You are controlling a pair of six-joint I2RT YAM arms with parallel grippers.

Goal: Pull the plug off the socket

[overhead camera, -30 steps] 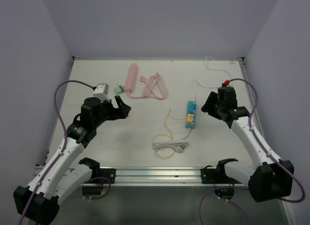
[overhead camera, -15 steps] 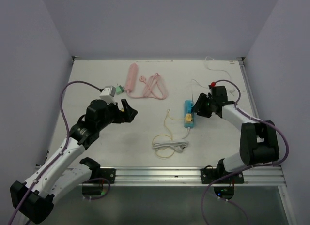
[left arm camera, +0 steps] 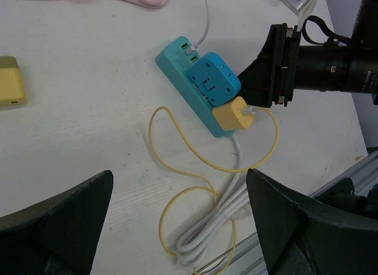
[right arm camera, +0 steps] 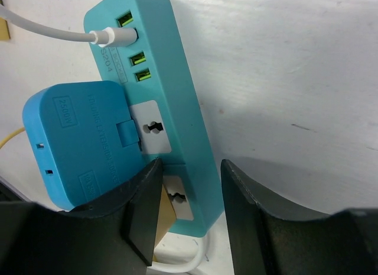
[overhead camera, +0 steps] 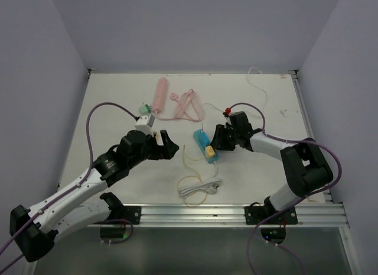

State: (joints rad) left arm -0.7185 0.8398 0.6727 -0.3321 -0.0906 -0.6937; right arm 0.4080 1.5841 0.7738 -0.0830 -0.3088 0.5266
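Observation:
A teal power strip lies mid-table with a blue adapter and a yellow plug in it. The plug's yellow cable loops toward me. My right gripper reaches in from the right. Its jaws are closed around the strip's near end, one finger between the adapter and the yellow plug, the other against the strip's outer side. My left gripper is open and empty. It hovers left of the strip, above the cable loops.
A coiled white cable lies near the front rail. A pink power strip and its pink cable lie at the back. A green adapter sits beside them. A thin white cable runs at the back right.
My right gripper reached the strip's end, closed on it and moved left with it. The white coil dragged left. My left arm swung right toward the strip, still open.

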